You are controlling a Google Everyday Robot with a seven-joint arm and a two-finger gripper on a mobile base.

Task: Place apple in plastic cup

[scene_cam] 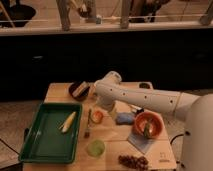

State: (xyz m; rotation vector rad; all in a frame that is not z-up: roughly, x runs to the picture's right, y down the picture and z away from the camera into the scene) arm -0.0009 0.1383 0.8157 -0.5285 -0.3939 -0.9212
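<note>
The apple (96, 116), orange-red, lies on the wooden table (60, 91) just right of a green tray. The plastic cup (96, 148), pale green and upright, stands near the table's front edge, straight below the apple. My white arm reaches in from the right and bends down at the table's middle. My gripper (104, 109) hangs at its end, right above and against the apple's upper right side. The arm's wrist hides most of it.
A green tray (37, 145) with a yellow banana-like item (68, 121) fills the left. A fork (88, 125) lies beside the apple. There is also a dark bowl (79, 89), a blue sponge (125, 118), an orange bowl (148, 124) on a cloth, and grapes (132, 161).
</note>
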